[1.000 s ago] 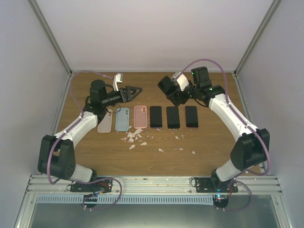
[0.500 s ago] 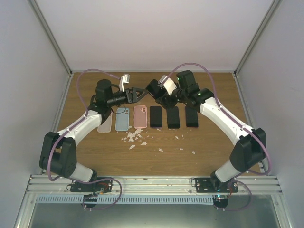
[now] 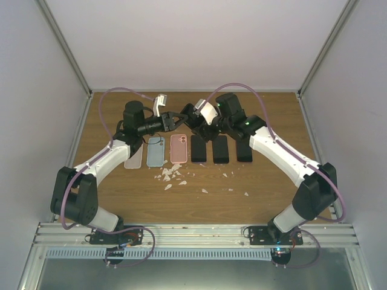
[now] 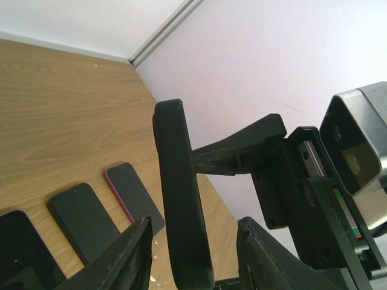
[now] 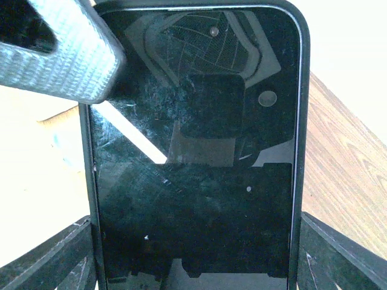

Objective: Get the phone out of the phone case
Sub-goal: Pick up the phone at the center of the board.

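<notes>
The phone (image 5: 193,151), dark screen facing the camera, sits in a black phone case (image 5: 302,121) and is held in the air above the table's back middle. My right gripper (image 5: 195,223) is shut on it across its width (image 3: 192,116). My left gripper (image 3: 179,118) meets it from the left. In the left wrist view the cased phone (image 4: 181,205) stands edge-on between the left gripper's (image 4: 195,225) two fingers, with a gap on each side. One grey left finger pad (image 5: 60,54) lies over the screen's top left corner.
On the table below lies a row: a clear case (image 3: 133,155), a blue case (image 3: 156,151), a pink case (image 3: 178,148) and three black phones (image 3: 198,148) (image 3: 220,148) (image 3: 243,148). White scraps (image 3: 172,175) are scattered in front of them.
Both arms moved toward each other until the grippers met. The left jaws narrowed around the end of the cased phone, which the right gripper kept holding.
</notes>
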